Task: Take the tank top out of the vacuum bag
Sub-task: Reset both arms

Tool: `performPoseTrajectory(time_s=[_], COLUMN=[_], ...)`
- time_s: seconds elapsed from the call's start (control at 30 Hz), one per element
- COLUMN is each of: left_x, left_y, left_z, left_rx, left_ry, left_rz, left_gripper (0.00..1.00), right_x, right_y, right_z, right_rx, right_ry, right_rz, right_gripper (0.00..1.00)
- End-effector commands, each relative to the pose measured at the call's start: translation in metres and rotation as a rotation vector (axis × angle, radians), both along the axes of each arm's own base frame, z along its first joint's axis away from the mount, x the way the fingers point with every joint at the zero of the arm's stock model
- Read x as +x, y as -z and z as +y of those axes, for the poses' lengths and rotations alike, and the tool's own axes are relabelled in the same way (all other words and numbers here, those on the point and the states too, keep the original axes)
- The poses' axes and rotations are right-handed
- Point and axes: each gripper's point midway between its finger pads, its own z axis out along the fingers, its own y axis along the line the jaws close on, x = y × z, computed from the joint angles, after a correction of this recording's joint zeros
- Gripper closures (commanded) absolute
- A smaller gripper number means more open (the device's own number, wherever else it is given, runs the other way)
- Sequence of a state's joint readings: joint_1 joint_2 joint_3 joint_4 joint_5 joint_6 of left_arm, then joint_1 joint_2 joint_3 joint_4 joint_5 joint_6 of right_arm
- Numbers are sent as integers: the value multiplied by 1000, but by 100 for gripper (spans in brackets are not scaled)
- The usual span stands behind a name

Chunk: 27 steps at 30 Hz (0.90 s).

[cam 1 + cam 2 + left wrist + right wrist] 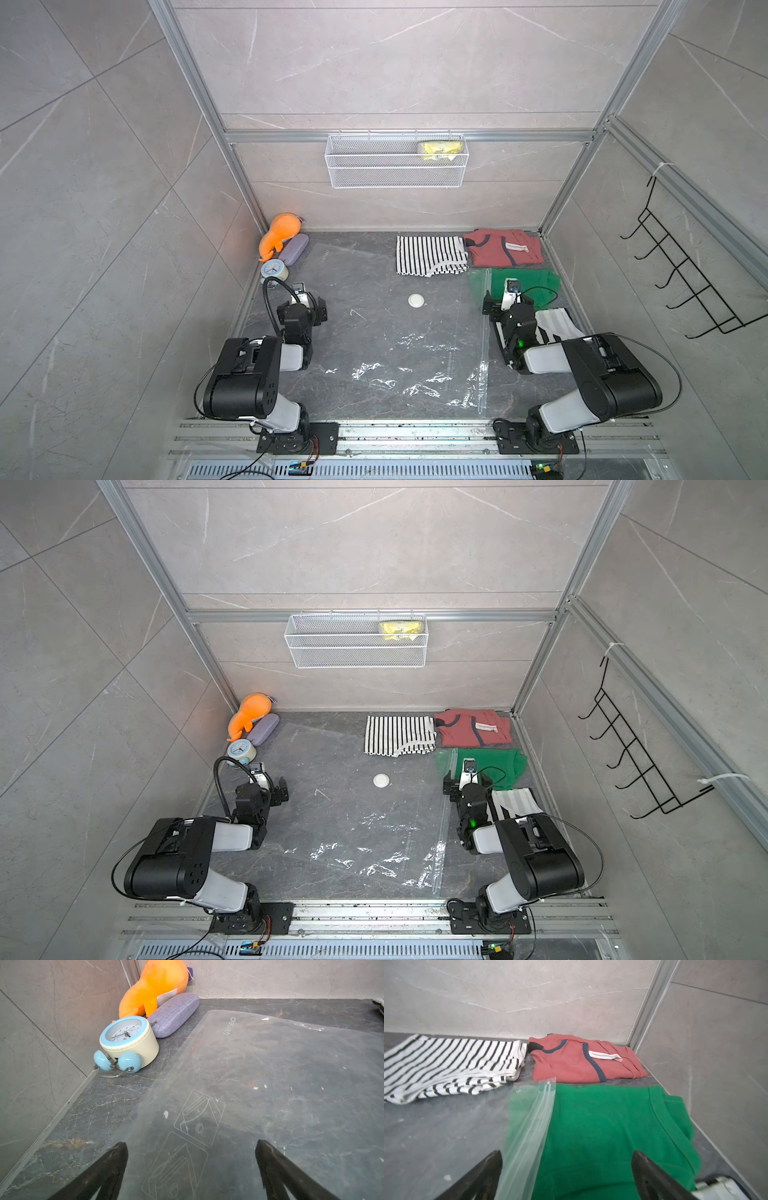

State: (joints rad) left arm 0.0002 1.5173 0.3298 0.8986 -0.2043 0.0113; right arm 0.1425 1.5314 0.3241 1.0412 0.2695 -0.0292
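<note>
Clear plastic, the vacuum bag [395, 340] lies flat across the dark stone table [515, 395], round white valve [416, 300] up, its zip-seal strip [533, 1118] running front to back on my right so the mouth points right; which side is longer I cannot tell. The green tank top [540, 286] lies at the strip's far end, a sliver under the plastic, the rest out toward my right. My left gripper [191, 1144] hangs wide open and empty over the bag's left part, while my right gripper [566, 1152], equally wide and holding nothing, straddles strip and green cloth
</note>
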Motion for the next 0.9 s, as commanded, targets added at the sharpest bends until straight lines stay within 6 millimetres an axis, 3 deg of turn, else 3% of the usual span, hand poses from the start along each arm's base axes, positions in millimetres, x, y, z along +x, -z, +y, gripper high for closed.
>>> performPoseTrajectory(time_s=[0.0, 0.87], left_x=[6, 5], left_y=[-5, -4], left_z=[2, 2], left_rx=[-59, -60], left_ry=[22, 20], left_rz=[-4, 1], left_gripper=[0, 0], right_x=[-1, 1], right_y=[20, 18], right_z=[9, 10], right_rx=[71, 56], right_ry=[-74, -69], right_rz=[103, 81], right_gripper=[0, 0])
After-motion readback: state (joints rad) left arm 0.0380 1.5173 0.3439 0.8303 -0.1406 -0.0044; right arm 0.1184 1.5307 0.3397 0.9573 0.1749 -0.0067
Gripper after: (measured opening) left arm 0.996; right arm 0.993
